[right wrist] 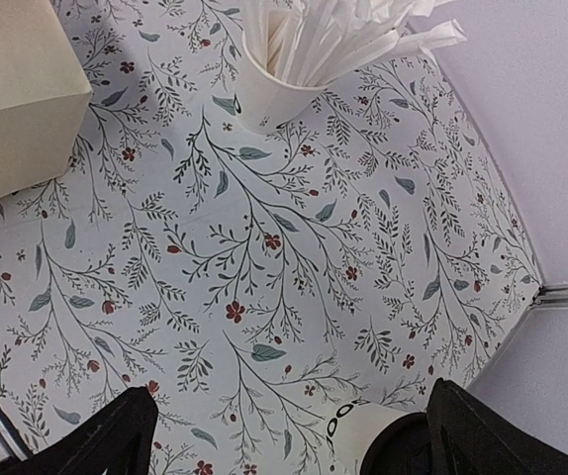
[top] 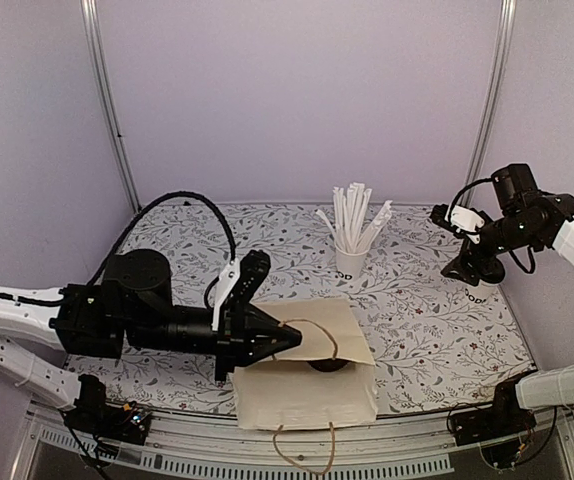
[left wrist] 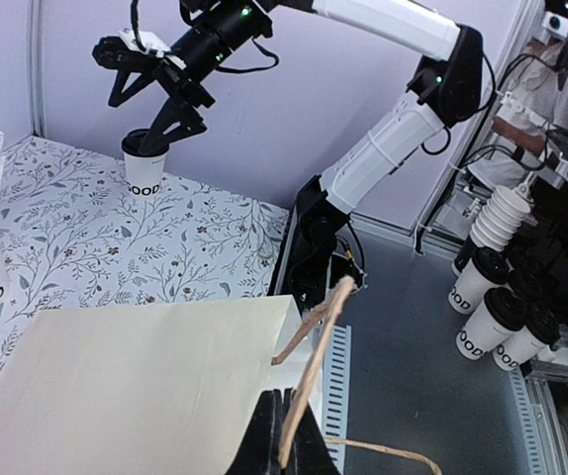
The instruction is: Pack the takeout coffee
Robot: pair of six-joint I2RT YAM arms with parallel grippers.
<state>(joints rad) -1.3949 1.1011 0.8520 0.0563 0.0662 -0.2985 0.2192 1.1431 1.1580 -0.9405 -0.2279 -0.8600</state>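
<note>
At right edge of top view, R gripper is hovering released over cup; L gripper is clenching bag handle lower centre. Risk: jaws descending off-centre, tipping cup.

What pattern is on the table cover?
The table cover is white, with grey-green leafy twigs and little red flowers. The right wrist view shows it best.
</note>
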